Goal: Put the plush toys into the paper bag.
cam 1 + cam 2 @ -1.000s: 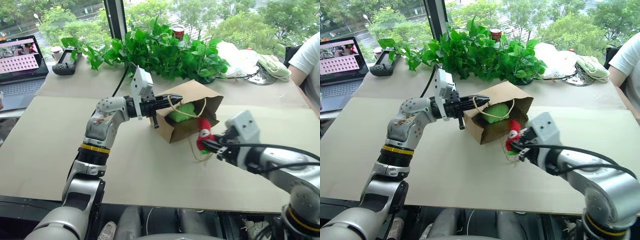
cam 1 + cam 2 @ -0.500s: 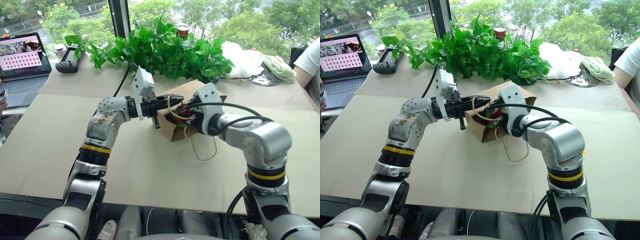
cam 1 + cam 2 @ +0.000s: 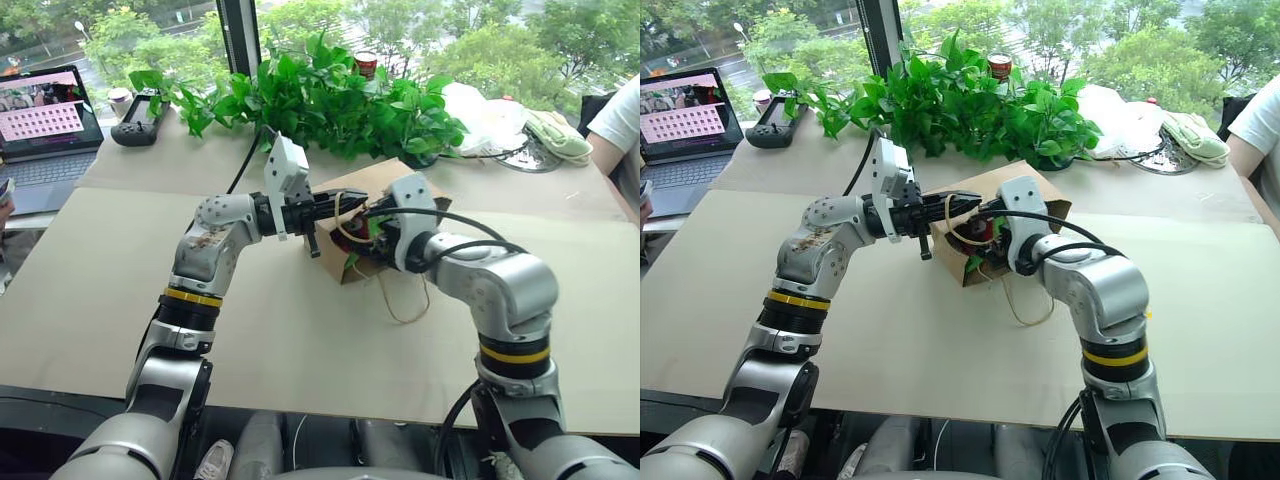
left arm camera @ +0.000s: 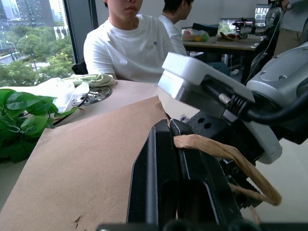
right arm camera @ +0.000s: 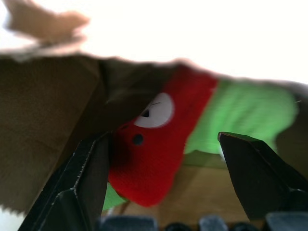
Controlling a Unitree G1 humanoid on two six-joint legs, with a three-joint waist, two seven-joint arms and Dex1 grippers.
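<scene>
My right pincer [image 5: 163, 178] gapes wide inside the paper bag [image 3: 385, 183]; the red toy [image 5: 154, 144] sits between its fingers, the green toy [image 5: 240, 120] just beyond. My left pincer [image 4: 168, 139] pinches the bag's handle [image 4: 226, 156].

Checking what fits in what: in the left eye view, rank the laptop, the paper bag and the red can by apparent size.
1. Laptop, though cut off by the frame edge.
2. Paper bag, partly hidden by the grippers.
3. Red can, farthest away.
</scene>
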